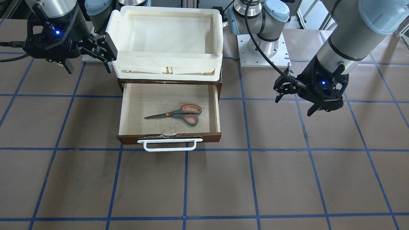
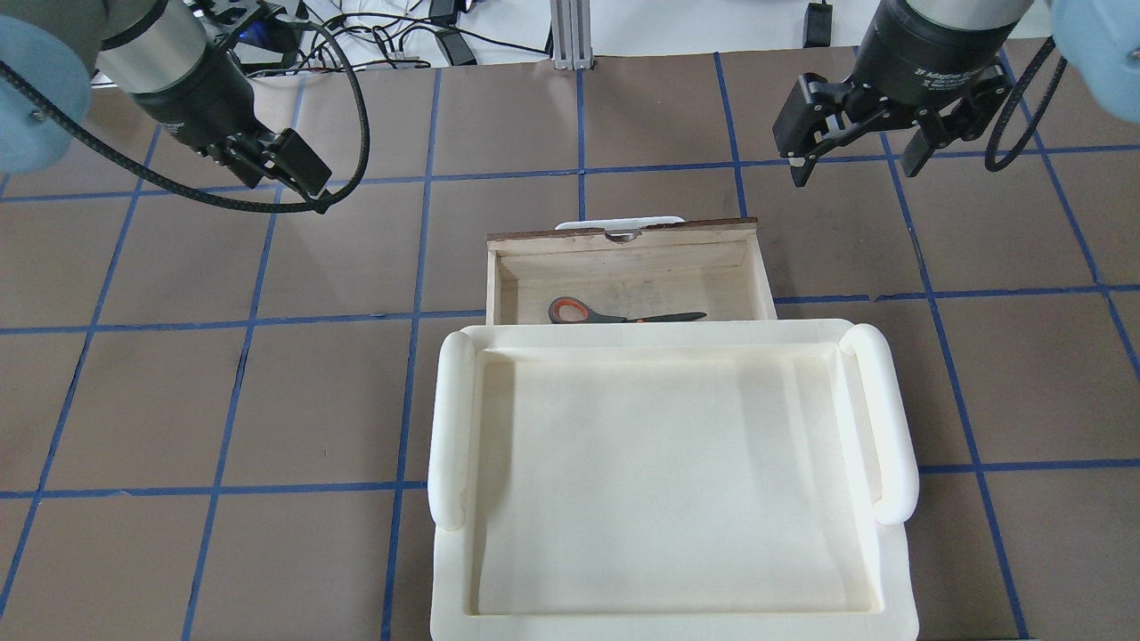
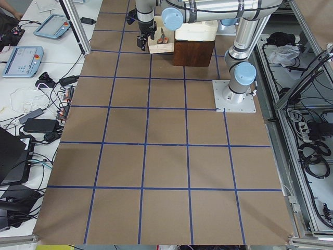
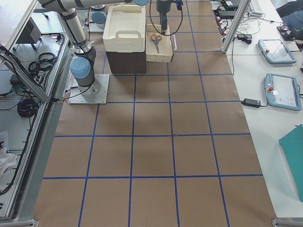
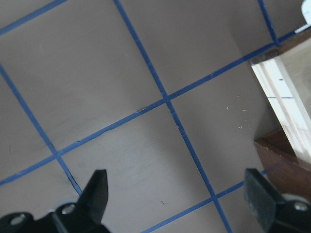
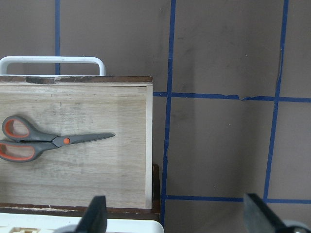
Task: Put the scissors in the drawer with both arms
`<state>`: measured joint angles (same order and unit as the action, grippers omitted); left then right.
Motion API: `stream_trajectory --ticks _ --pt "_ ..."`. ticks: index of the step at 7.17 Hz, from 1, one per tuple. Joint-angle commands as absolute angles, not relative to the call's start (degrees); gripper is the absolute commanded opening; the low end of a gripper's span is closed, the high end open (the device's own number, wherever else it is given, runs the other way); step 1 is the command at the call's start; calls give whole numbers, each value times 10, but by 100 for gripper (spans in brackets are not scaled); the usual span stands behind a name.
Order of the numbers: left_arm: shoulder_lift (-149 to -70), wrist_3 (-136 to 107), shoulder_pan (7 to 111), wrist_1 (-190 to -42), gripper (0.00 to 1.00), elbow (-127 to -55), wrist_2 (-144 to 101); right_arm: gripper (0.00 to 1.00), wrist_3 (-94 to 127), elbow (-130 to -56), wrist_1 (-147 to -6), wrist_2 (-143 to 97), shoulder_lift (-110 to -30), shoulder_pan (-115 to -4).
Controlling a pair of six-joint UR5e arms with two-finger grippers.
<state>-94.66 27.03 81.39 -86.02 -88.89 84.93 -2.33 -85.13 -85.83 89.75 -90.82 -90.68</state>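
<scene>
Plainly, scissors [image 1: 179, 114] lie in the open drawer [image 1: 213, 138] below a cream tray [image 1: 166, 60]; left end effector [image 5: 179, 191] and right end effector [image 6: 177, 211] gape.

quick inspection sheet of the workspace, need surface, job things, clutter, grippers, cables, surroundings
Surface: brown table with a blue tape grid.
Job's things: scissors lie flat and closed inside the open drawer, handles toward the robot's left.
Clutter: cream-white tray sits on the cabinet above the drawer.
Grippers: left gripper open, holding nothing, over the table beside the drawer; right gripper open, holding nothing, on the other side.
Cables: black cable loops from the left arm's wrist.
Surroundings: white side benches with teach pendants and loose leads.
</scene>
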Motion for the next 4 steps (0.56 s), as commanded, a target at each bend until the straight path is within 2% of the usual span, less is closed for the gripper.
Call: stream_trajectory --ticks 1,4 --pt "-933 147 797 -857 100 -895 883 100 -25 -851 -859 891 -907 -907" --pt "-922 74 802 -832 100 -897 907 100 -26 -852 -857 891 -907 -907"
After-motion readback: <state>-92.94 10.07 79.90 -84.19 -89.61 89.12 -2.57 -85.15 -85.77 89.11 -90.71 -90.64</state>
